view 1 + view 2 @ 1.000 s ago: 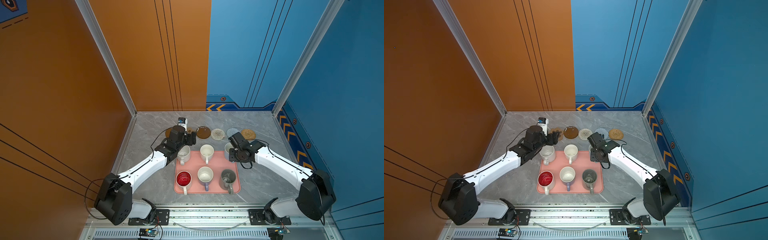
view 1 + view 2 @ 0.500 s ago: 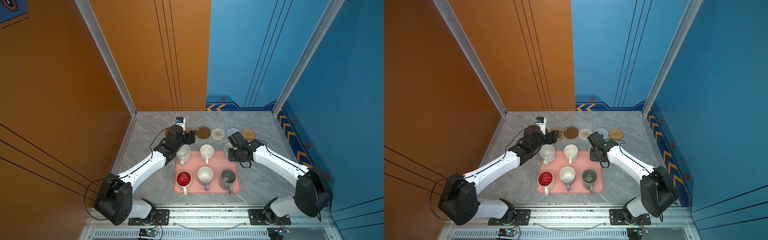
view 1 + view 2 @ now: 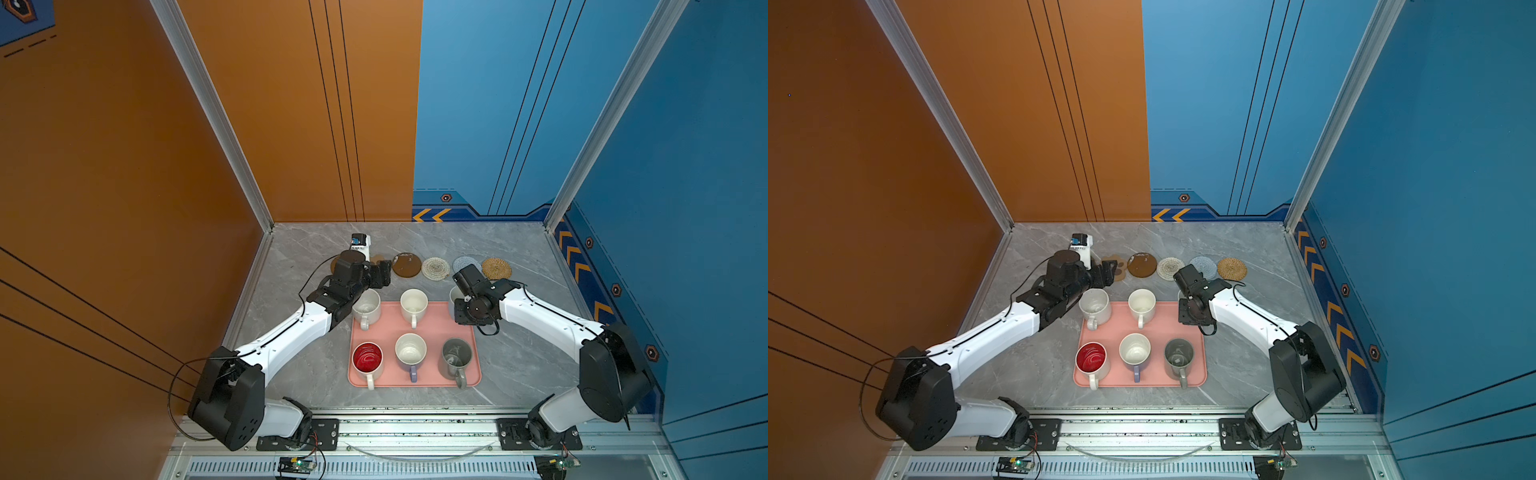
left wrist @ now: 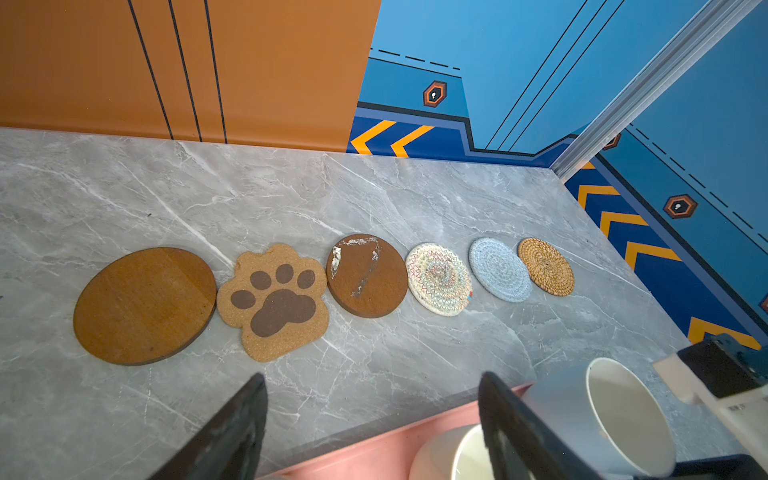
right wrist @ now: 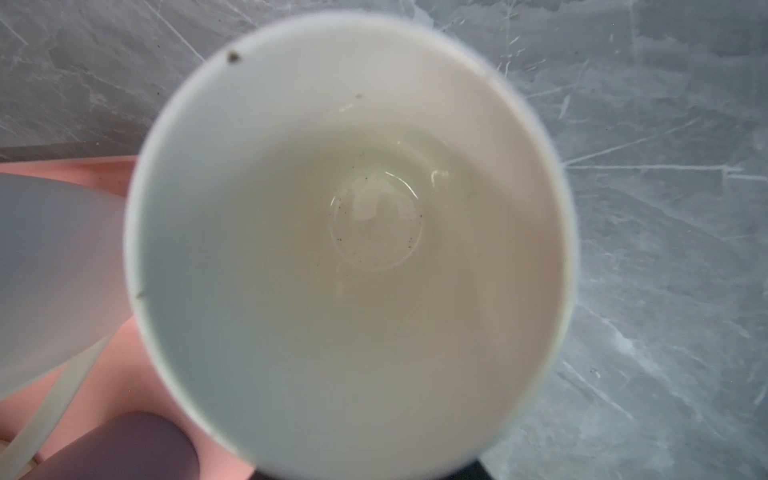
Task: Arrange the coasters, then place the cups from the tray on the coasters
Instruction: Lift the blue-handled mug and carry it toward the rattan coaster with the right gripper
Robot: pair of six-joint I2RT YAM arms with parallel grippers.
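Observation:
Six coasters lie in a row at the back: brown disc [image 4: 145, 305], paw-print [image 4: 274, 301], brown disc [image 4: 366, 275], cream [image 4: 438, 278], blue-grey [image 4: 500, 269] and rattan [image 4: 545, 266]. The pink tray [image 3: 432, 328] holds two white cups [image 3: 366, 308] [image 3: 413, 302], a red-inside cup [image 3: 367, 358], a lavender one [image 3: 410, 352], a grey one [image 3: 456, 354] and a light blue cup [image 5: 353, 232]. My left gripper [image 4: 370, 415] hangs open over the tray's back left edge. My right gripper [image 3: 459, 303] sits over the light blue cup, its fingers hidden.
Orange and blue walls close the grey marble table [image 3: 299, 374] at the back and both sides. The coaster row runs just behind the tray. Both arms reach in from the front rail [image 3: 415, 428], one along each side of the tray.
My left gripper still points toward the coaster row. My right gripper stays over the light blue cup with hardly any shift.

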